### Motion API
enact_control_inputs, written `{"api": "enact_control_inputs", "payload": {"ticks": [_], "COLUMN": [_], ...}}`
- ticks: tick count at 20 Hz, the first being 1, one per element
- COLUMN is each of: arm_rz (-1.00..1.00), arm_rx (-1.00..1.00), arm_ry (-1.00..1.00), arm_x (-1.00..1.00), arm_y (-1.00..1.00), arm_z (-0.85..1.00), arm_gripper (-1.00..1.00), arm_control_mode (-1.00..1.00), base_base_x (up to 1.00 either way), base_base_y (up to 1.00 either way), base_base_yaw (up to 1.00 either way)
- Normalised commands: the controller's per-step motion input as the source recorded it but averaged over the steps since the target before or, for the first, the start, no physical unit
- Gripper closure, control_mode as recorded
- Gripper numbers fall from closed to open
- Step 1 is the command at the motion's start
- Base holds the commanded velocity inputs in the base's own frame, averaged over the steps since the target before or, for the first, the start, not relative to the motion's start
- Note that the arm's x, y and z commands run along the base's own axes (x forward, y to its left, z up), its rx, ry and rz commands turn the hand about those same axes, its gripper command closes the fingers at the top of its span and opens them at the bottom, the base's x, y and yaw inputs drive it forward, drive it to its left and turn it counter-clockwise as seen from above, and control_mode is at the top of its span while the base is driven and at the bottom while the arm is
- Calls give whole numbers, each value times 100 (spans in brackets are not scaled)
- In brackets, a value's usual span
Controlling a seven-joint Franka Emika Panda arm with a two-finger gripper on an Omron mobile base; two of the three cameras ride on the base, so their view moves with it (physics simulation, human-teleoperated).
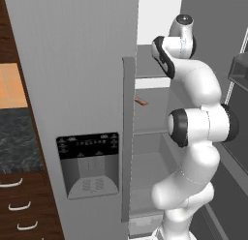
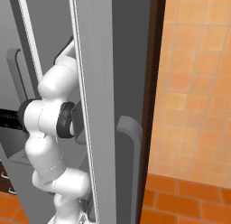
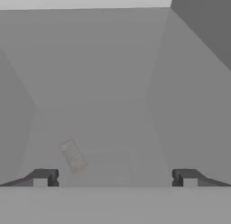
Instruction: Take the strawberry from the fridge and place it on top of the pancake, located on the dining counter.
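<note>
Arm reaches into the open right compartment of the fridge; the closed left door with the water dispenser stands beside it.

Gripper: jaws spread wide, both dark tips far apart at the bottom of the hand view, nothing between them.

Strawberry: cannot locate it in any view. The one item seen inside the fridge is a small flat orange-brown piece on a glass shelf, just behind the edge of the closed door. The hand view shows the same faint piece lying on grey shelf surface, ahead of the gripper and toward the left tip. It is not the berry.

Pancake and dining counter: away from the fridge, not in these frames.

Risks, as judged from here:
- Wrong pick. With the berry unseen and the orange-brown piece nearest the jaws, closing here would likely collect the wrong item or nothing.
- Collision with the fridge. The elbow and forearm sit close to the open right door and the shelf edges; a wide swing while searching could knock the door or catch a shelf.
- Berry hidden on another shelf level, or behind the arm. Searching blind risks nudging it; a small round berry would probably roll toward the back or off the glass.
- Grip. Jaws this wide over something tiny need good centring, or it may squirt out sideways on closing.
</note>
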Motion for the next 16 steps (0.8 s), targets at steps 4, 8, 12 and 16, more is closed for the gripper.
{"api": "enact_control_inputs", "payload": {"ticks": [4,8,12,16], "arm_rz": [0,0,0,0], "arm_rx": [0,0,0,0], "arm_ry": [-10,-7,-1,0], "arm_x": [-43,-56,-31,-1], "arm_y": [0,0,1,5], "arm_z": [0,0,1,0], "arm_gripper": [-100,-100,-100,-100], "arm_control_mode": [-100,-100,-100,-100], "base_base_x": [0,0,0,0], "base_base_y": [0,0,0,0], "base_base_yaw": [0,0,0,0]}}
